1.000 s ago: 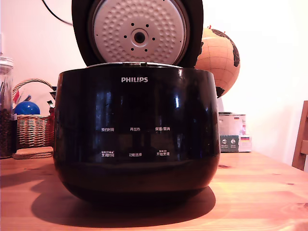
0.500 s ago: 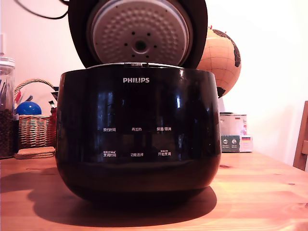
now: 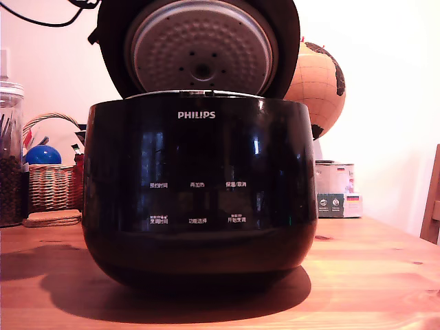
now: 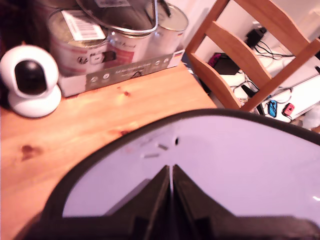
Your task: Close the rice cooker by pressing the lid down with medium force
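The rice cooker (image 3: 199,199) stands on the table (image 3: 378,275), lid (image 3: 199,48) tilted open; the gripper (image 4: 170,172), fingers pressed together, meets the lid's outer face.

On my exterior feed, the white PHILIPS logo (image 3: 196,115) reads clear on the front of the rice cooker (image 3: 199,261). Below it are two rows of Chinese labels (image 3: 196,185), 3 per row, too small for me to read. Print on the box (image 3: 337,199) at exterior view's right: illegible. Wrist cam: barcode label (image 4: 84,25) on a can (image 4: 75,52), digits blurred.
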Controlling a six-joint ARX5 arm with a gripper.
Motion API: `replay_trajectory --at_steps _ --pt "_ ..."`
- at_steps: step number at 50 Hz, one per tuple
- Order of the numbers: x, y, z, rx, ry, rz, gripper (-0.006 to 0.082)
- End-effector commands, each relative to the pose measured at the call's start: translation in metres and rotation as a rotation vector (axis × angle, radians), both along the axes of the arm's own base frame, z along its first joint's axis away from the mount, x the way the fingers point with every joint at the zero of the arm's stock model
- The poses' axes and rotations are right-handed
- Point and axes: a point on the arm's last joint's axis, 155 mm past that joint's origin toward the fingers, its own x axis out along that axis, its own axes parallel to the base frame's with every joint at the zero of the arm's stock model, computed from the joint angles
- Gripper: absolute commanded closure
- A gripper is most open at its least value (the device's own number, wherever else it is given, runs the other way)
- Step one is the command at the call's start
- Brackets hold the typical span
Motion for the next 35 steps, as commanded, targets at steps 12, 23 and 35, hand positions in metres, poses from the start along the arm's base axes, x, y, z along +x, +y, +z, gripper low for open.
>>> replay_trajectory --at_steps 12,23,35 --pt "-0.018 -0.007 -0.019 0.013 0.001 0.004 0.0791" --pt "-0.022 -0.006 -0.022 0.02 -0.044 0.041 0.0791" --pt "-0.026 0.0 -0.036 0.029 -0.09 0.093 0.0791"
